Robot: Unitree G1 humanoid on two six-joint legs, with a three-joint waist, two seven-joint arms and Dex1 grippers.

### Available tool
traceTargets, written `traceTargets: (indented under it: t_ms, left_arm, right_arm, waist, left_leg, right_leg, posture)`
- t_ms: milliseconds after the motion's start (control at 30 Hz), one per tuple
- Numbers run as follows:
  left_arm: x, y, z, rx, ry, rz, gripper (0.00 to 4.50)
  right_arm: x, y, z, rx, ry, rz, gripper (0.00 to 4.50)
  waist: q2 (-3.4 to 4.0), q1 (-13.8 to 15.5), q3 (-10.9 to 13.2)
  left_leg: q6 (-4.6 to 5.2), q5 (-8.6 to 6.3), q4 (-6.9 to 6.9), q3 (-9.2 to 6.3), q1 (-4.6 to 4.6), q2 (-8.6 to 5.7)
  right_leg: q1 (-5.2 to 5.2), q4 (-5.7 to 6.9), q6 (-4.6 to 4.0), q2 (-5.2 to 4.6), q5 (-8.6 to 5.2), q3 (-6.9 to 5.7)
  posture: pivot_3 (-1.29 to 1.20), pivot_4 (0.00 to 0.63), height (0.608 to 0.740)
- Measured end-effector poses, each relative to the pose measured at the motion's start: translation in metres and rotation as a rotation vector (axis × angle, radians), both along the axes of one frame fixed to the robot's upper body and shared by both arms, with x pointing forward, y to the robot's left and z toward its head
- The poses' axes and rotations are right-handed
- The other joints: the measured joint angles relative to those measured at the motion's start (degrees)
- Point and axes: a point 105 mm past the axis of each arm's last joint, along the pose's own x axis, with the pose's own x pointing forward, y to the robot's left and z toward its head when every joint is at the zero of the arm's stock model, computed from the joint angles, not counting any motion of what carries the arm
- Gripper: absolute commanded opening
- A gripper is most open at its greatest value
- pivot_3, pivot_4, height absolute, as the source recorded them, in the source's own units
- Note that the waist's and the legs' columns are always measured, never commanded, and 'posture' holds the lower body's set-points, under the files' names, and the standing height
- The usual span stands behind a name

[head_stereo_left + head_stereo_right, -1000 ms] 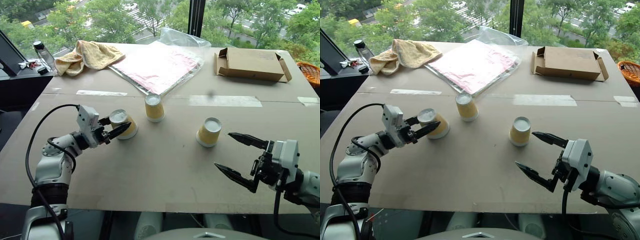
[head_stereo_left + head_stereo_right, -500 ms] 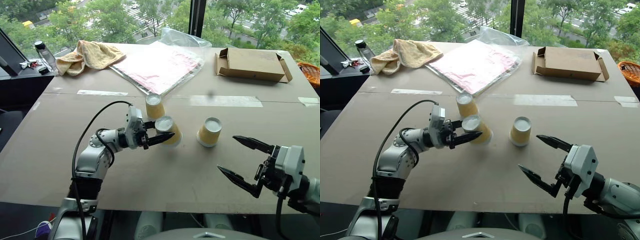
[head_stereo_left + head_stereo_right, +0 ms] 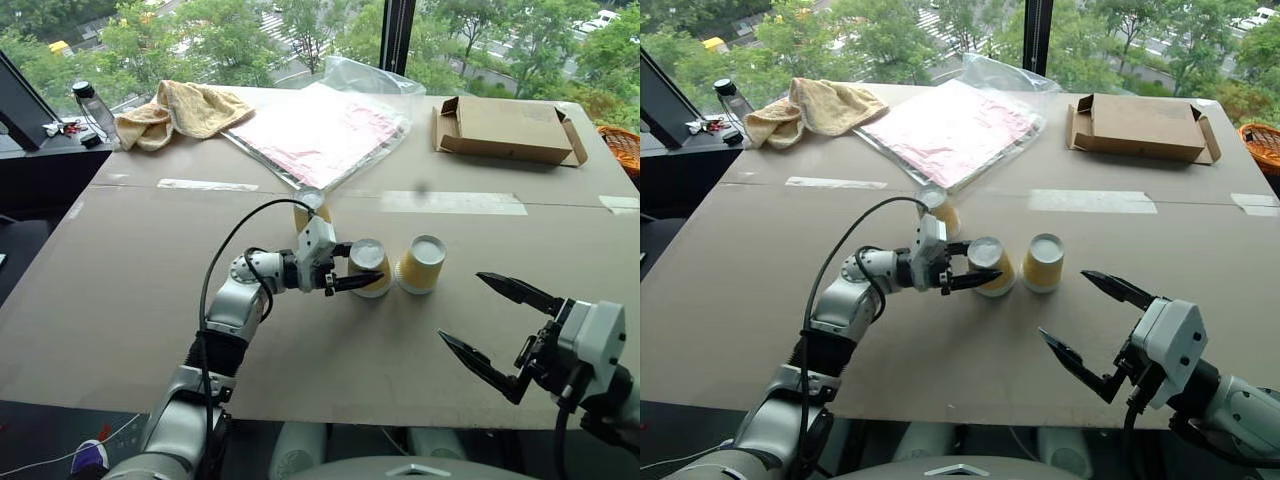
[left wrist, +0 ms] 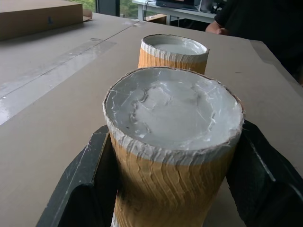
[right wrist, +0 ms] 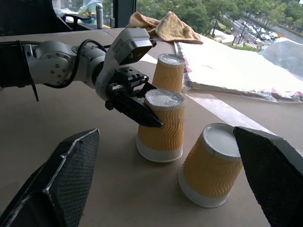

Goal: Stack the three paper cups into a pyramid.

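Note:
Three ribbed yellow-tan paper cups stand upside down on the brown table (image 3: 150, 300), white bases up. My left gripper (image 3: 362, 266) is shut on the middle cup (image 3: 378, 274), one black finger (image 4: 80, 189) on each side of it. This cup (image 5: 161, 125) stands on the table a small gap from the right-hand cup (image 3: 420, 264). The third cup (image 3: 308, 205) is just behind my left wrist, partly hidden by it. My right gripper (image 3: 460, 306) hangs open near the table's front edge, right of the cups, with nothing between its fingers.
At the back lie a yellow towel (image 3: 180, 108), a pink sheet in clear plastic (image 3: 318, 130) and an open cardboard box (image 3: 505, 128). A bottle (image 3: 88, 105) stands at far left, an orange basket (image 3: 622, 145) at far right. A person in dark clothing (image 4: 265, 28) is beyond the table.
My left gripper has moved right with its cup, from the table's left side past the rear cup to just beside the right-hand cup. The right gripper has barely moved.

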Motion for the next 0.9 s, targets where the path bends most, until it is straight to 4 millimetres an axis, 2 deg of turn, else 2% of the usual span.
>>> traceTargets:
  t_ms: [200, 267, 367, 567, 600, 667, 700, 733, 800, 900]
  left_arm:
    - [0.004, -0.005, -0.001, 0.001, -0.018, -0.003, 2.51]
    - [0.004, -0.006, -0.001, -0.002, -0.020, -0.006, 3.48]
    - [0.004, -0.006, -0.005, 0.011, -0.007, -0.013, 4.34]
    - [0.003, -0.005, -0.004, -0.005, -0.004, -0.003, 4.34]
    - [0.000, 0.005, 0.006, -0.045, -0.016, 0.020, 4.34]
    - [-0.001, 0.017, 0.012, -0.063, -0.022, 0.053, 4.34]
    - [-0.003, 0.030, 0.015, -0.075, -0.018, 0.085, 4.34]
    - [-0.004, 0.037, 0.016, -0.078, -0.017, 0.103, 4.34]
    - [-0.009, 0.064, 0.017, -0.103, 0.018, 0.175, 4.34]
    - [-0.004, 0.089, 0.015, -0.117, 0.057, 0.299, 4.34]
  right_arm:
    - [0.000, -0.002, -0.002, -0.011, -0.002, -0.027, 4.50]
    - [0.000, -0.003, -0.003, -0.015, 0.004, -0.031, 4.50]
    - [-0.001, -0.003, -0.004, -0.018, 0.002, -0.033, 4.50]
    - [-0.002, -0.002, -0.004, -0.014, 0.004, -0.029, 4.50]
    - [-0.003, -0.002, -0.005, -0.007, 0.011, -0.030, 4.50]
    - [-0.003, -0.001, -0.006, -0.004, 0.011, -0.027, 4.50]
    - [-0.003, -0.001, -0.006, -0.002, 0.011, -0.025, 4.50]
    - [-0.003, -0.001, -0.006, -0.002, 0.011, -0.023, 4.50]
    - [-0.002, 0.001, -0.004, 0.000, -0.001, -0.004, 4.50]
    - [0.000, 0.003, -0.005, 0.009, -0.003, 0.019, 4.50]
  waist:
    - [0.00, 0.01, 0.00]
    - [0.00, 0.04, -0.01]
    - [0.00, -0.05, -0.01]
    - [-0.01, -0.16, 0.00]
    - [0.00, -0.37, 0.00]
    - [0.00, -0.41, 0.00]
    - [0.01, -0.47, 0.00]
    - [0.02, -0.46, 0.00]
    - [0.02, -0.42, 0.00]
    - [-0.02, 0.04, 0.01]
  left_leg:
    - [0.00, 0.00, 0.00, 0.00, 0.08, 0.00]
    - [0.00, 0.00, 0.00, 0.00, 0.08, 0.00]
    - [0.00, 0.00, 0.00, 0.00, 0.09, 0.00]
    - [0.00, 0.00, 0.00, -0.02, 0.07, 0.00]
    - [0.00, 0.00, 0.00, -0.01, 0.08, 0.02]
    - [0.00, 0.00, -0.01, -0.01, 0.11, 0.03]
    - [0.00, 0.00, -0.02, 0.00, 0.14, 0.05]
    - [0.00, 0.00, -0.02, 0.01, 0.15, 0.05]
    - [0.00, 0.00, -0.03, 0.01, 0.16, 0.05]
    - [0.00, 0.00, -0.01, -0.01, 0.14, 0.05]
  right_leg:
    - [0.08, 0.00, 0.00, 0.00, 0.00, 0.00]
    - [0.09, 0.00, 0.01, 0.00, 0.00, 0.00]
    - [0.09, 0.00, 0.01, 0.00, 0.00, 0.00]
    - [0.08, -0.01, 0.01, 0.00, -0.01, 0.00]
    - [0.07, -0.01, 0.00, 0.00, -0.01, 0.01]
    - [0.08, 0.00, 0.00, 0.01, -0.01, 0.01]
    - [0.09, 0.01, 0.00, 0.01, -0.01, 0.03]
    - [0.09, 0.01, -0.01, 0.01, -0.01, 0.03]
    - [0.09, 0.01, -0.02, 0.00, -0.02, 0.03]
    - [0.10, 0.01, -0.19, -0.01, -0.13, -0.01]
  posture:
    - [0.00, 0.150, 0.740]
    - [0.00, 0.150, 0.740]
    - [0.00, 0.150, 0.740]
    - [0.00, 0.150, 0.740]
    - [0.00, 0.150, 0.740]
    - [0.00, 0.150, 0.740]
    - [0.00, 0.150, 0.740]
    - [0.00, 0.150, 0.740]
    - [0.00, 0.150, 0.740]
    - [0.00, 0.150, 0.740]
